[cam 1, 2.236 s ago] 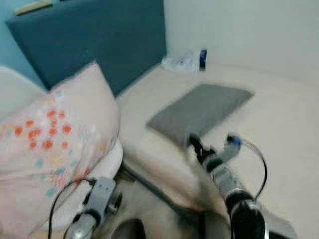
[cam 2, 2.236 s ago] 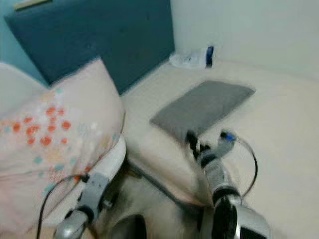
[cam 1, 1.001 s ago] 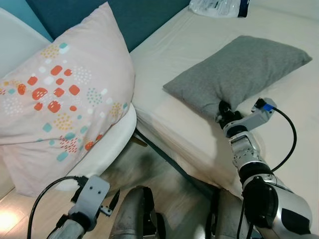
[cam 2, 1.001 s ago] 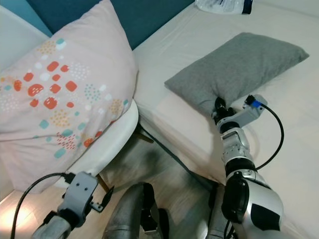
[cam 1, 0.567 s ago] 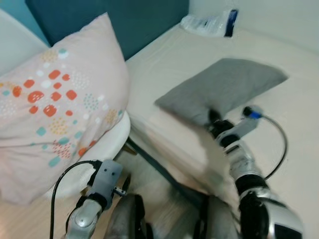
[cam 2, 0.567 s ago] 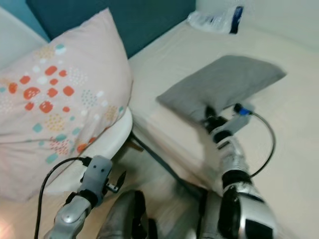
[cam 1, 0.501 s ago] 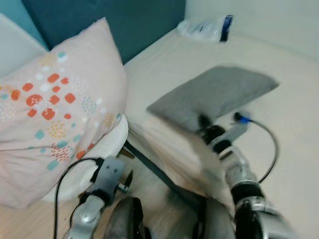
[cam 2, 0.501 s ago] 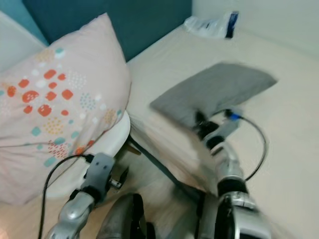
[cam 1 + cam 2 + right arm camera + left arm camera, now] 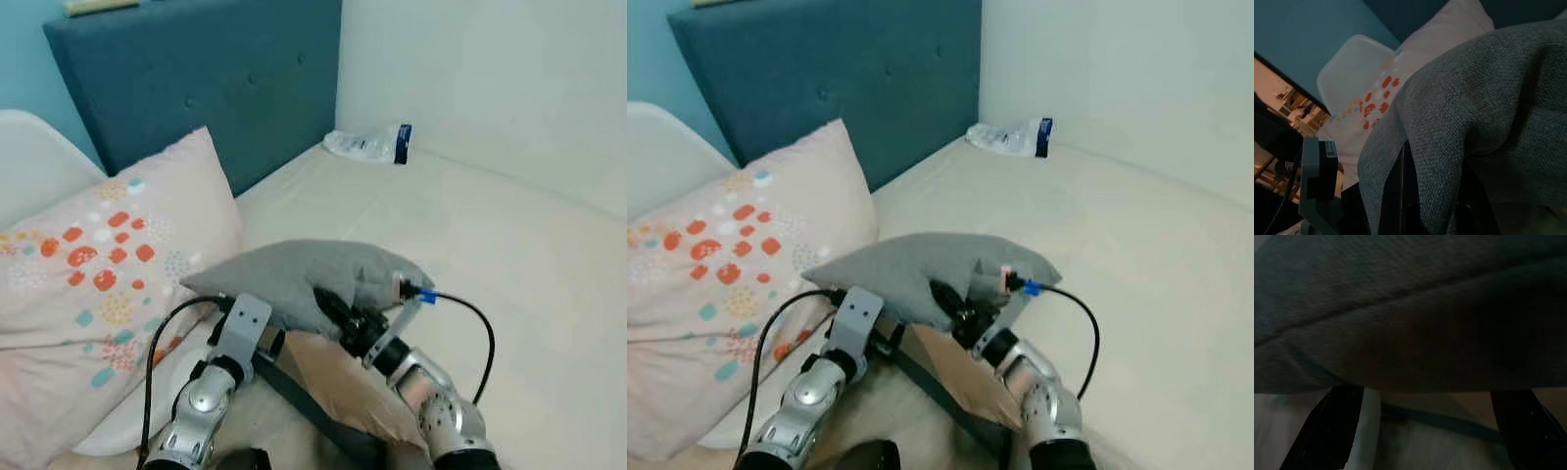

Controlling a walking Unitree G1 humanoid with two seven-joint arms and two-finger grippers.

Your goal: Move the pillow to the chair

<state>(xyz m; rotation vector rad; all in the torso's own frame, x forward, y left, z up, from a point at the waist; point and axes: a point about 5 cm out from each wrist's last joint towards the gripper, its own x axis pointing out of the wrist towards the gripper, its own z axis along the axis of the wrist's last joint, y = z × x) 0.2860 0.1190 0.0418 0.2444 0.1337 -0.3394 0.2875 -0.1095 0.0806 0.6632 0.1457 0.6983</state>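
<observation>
Compare this with the earlier frames: your grey pillow [image 9: 304, 276] no longer lies flat on the bed [image 9: 509, 245]. It is now lifted off the mattress and held up between both arms, over the gap between the bed's near left edge and the white chair [image 9: 34, 162]. The right claw [image 9: 331, 305], which a second ago gripped the pillow's near corner on the bed, is still clamped on the grey fabric, now at its underside. The left claw [image 9: 1420, 431] has come up from low near the floor and sits under the pillow's left end; its two black fingers [image 9: 1332, 426] stand spread well apart with the pillow's dark underside resting across them, holding nothing between them.

You can see one of the right claw's fingertips against the cloth in the right wrist view. The left wrist view is very dark.

The floral pillow [image 9: 93, 294] leans on the chair to the left, just beside the grey one. Behind them stands the dark blue headboard [image 9: 216, 78] against a teal wall, and a plastic packet [image 9: 370, 145] lies at the bed's far edge by the white wall.
</observation>
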